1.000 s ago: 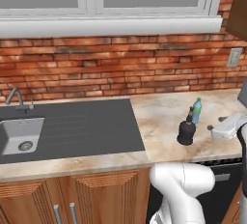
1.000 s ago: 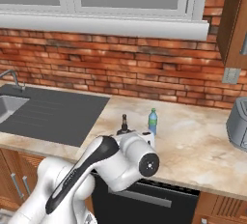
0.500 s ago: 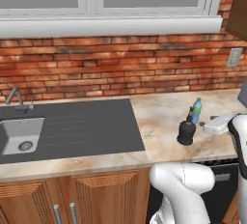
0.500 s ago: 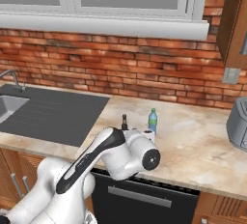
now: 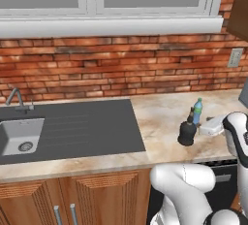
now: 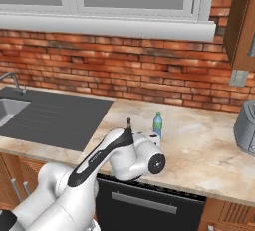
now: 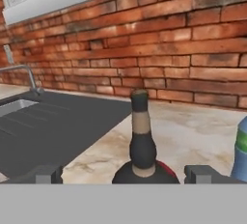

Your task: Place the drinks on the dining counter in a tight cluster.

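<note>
Wide-open gripper (image 7: 124, 174) should straddle the squat black narrow-necked bottle (image 7: 142, 147) near the counter's (image 5: 164, 117) front edge squarely before closing

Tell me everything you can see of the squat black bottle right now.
The black bottle is squat and rounded, with a narrow dark neck carrying a pale band and a dark top, seen closest in the hand view. It looks like glossy glass. It stands upright on the beige marble counter, right of the dark sink drainboard. The small blue bottle stands just behind it; contact between them cannot be told. The open gripper sits level with it, the fingertips still short of it, not yet closed.
</note>
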